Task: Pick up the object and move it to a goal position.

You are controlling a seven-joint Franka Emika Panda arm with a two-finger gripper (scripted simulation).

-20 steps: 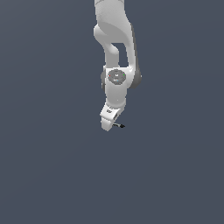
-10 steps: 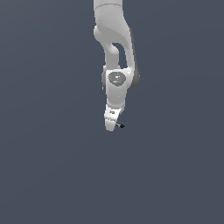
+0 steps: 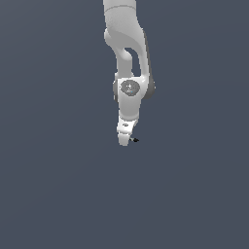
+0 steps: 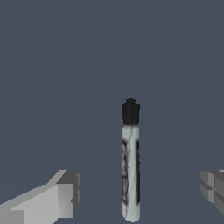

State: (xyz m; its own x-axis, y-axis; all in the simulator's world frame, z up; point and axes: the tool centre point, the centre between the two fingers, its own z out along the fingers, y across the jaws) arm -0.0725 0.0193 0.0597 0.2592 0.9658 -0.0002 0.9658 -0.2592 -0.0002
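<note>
The object [image 4: 130, 170] is a thin grey-white stick with a black end, lying flat on the dark grey floor. In the exterior view only its black end [image 3: 135, 140] shows beside the white hand. My gripper [image 4: 140, 187] is open, with one finger [image 4: 65, 192] on each side of the stick's shaft and a gap on both sides. In the exterior view the gripper [image 3: 124, 141] points down from the white arm, low over the floor at the stick. I cannot tell whether the fingertips touch the floor.
The white arm [image 3: 127, 53] comes down from the top of the exterior view. A plain dark grey floor [image 3: 58, 185] surrounds the arm. No goal marker shows.
The gripper has come down a little toward the stick over the last second. The stick has not moved.
</note>
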